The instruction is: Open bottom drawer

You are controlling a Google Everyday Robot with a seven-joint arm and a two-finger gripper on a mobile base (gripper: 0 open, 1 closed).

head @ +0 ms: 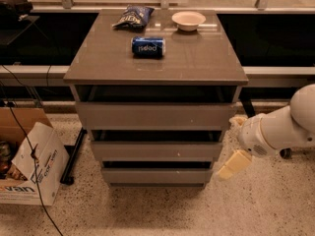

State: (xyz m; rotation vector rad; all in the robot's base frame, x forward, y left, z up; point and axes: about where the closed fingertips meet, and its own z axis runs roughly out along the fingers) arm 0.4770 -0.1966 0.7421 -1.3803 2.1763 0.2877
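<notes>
The grey cabinet (156,63) has three handleless drawer fronts stacked one above the other. The bottom drawer (156,176) is the lowest and smallest-looking front, just above the floor, and sits flush like the two above it. My gripper (234,164) is cream-coloured and hangs from the white arm (275,129) at the right. It is just off the cabinet's right side, at the height between the middle drawer (156,150) and the bottom one, touching nothing.
On the cabinet top lie a blue soda can (148,47), a chip bag (133,16) and a white bowl (188,19). A cardboard box (29,168) and cables stand on the floor at left. A black stand leg (74,156) is beside the cabinet.
</notes>
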